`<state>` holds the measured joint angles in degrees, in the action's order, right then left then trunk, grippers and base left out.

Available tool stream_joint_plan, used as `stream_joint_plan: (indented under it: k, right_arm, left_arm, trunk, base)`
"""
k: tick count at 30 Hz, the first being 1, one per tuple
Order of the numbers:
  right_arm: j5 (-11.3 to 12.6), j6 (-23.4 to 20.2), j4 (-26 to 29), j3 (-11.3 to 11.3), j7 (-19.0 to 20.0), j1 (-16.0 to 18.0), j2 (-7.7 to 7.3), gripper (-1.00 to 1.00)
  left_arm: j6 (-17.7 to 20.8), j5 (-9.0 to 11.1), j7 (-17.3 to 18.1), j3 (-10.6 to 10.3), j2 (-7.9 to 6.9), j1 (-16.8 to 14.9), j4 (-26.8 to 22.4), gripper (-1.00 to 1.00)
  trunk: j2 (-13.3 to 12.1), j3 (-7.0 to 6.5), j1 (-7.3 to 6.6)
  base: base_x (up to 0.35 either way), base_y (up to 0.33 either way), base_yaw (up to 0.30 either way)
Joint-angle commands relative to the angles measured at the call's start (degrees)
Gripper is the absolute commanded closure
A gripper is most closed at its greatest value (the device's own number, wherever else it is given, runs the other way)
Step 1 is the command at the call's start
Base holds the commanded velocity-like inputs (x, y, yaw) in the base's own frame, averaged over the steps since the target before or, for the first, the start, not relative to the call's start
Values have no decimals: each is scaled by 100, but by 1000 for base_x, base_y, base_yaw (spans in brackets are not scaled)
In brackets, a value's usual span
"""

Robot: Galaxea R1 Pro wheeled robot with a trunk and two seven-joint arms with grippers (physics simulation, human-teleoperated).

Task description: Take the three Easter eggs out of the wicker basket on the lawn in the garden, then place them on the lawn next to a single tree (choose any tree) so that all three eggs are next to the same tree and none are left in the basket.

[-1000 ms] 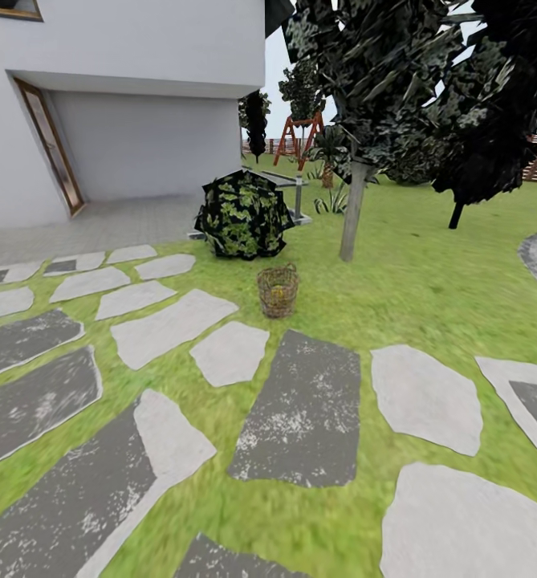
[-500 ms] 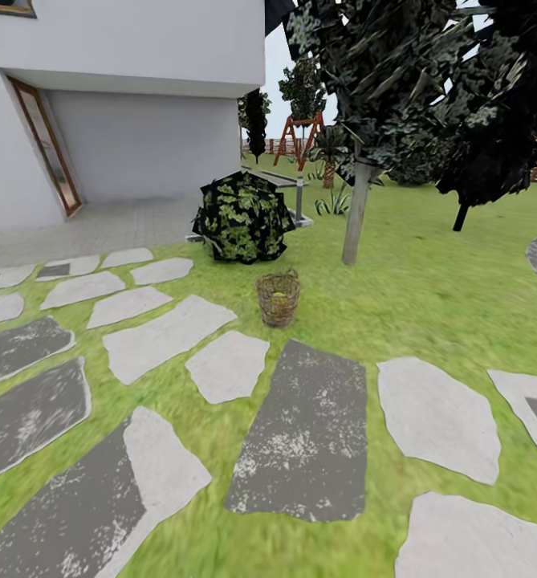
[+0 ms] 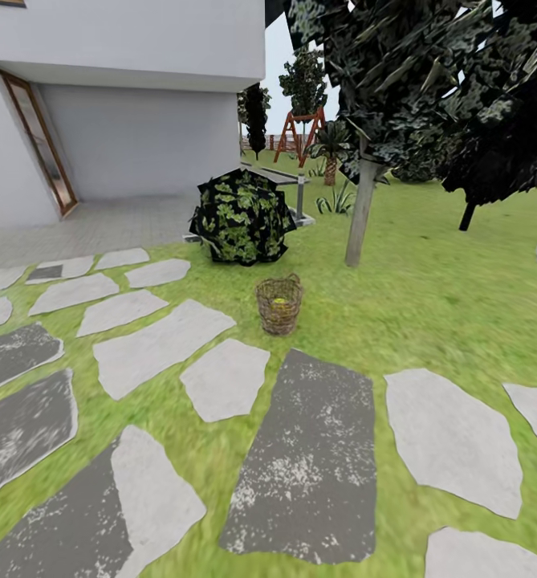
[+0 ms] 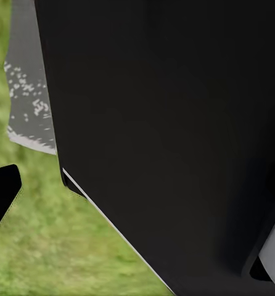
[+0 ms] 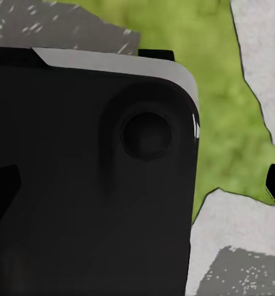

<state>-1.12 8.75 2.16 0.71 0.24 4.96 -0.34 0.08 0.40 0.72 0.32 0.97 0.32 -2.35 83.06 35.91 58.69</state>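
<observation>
Fingers of either gripper cannot be made out clearly: both wrist views are largely blocked by a black body panel [image 4: 174,135], with dark slivers at the edges that may be fingertips, so I cannot tell whether they stand wide or narrow. Below them lie grass and grey slabs [image 5: 236,234]. From the head view, the basket [image 3: 279,304] stands upright on the lawn [image 3: 429,305], well ahead, beyond the slabs, with something yellow inside, likely an egg [image 3: 279,302]. A bush [image 3: 242,215] sits behind the basket, and the tree [image 3: 360,210] rises near it, to the right of the bush.
</observation>
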Motion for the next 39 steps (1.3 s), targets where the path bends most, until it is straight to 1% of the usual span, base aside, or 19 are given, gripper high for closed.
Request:
stream_joint_plan:
  k: [1, 39]
  right_arm:
    - [-11, 19, -5, 7, 3, 4, -1, -100]
    - [-11, 22, -5, 7, 3, 4, -1, -100]
  left_arm:
    - [1, 4, 7, 3, 0, 3, -11, -100]
    - [1, 4, 7, 3, 0, 3, -11, -100]
  trunk:
    - [2, 4, 3]
    - [2, 4, 3]
  base:
    - [331, 0, 0]
    - [331, 0, 0]
